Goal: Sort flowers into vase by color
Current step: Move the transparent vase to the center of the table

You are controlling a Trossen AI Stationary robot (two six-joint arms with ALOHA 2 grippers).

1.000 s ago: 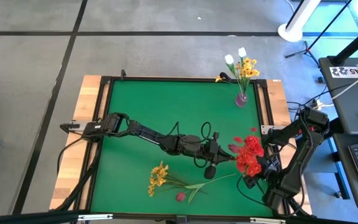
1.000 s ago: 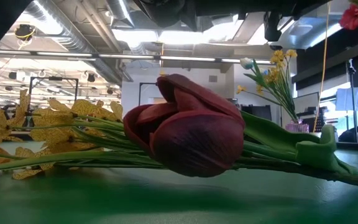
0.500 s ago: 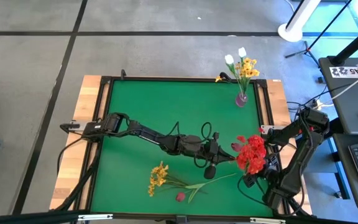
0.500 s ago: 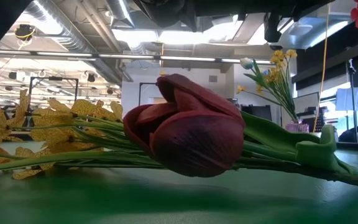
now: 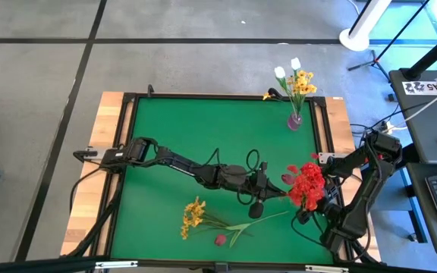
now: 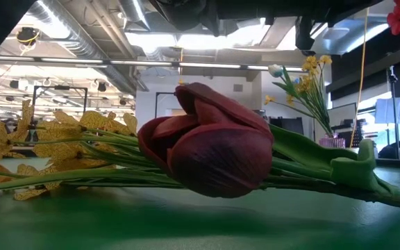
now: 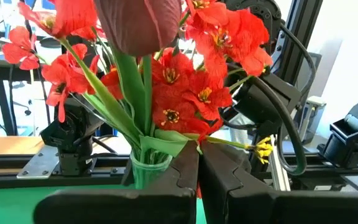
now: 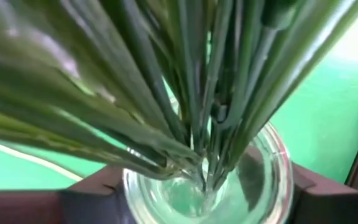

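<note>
High view: red artificial flower cluster (image 5: pixel 306 186) in clear glass vase (image 5: pixel 312 206), gripped by right end effector (image 5: pixel 315 211); left end effector (image 5: pixel 268 189) beside it.

Left wrist view: fingers together, seemingly empty.

Right wrist view: thin green stems (image 8: pixel 197 99), judged light, flexible; best gripped mid-stem.

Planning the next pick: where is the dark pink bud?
In the high view the small dark pink bud lies near the table's front edge, beside the yellow spray.

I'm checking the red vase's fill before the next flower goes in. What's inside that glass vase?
Inside the glass vase, a bundle of green stems converges at its mouth; the red flowers and one dark pink bud top them. The stems hide the vase's bottom.
</note>
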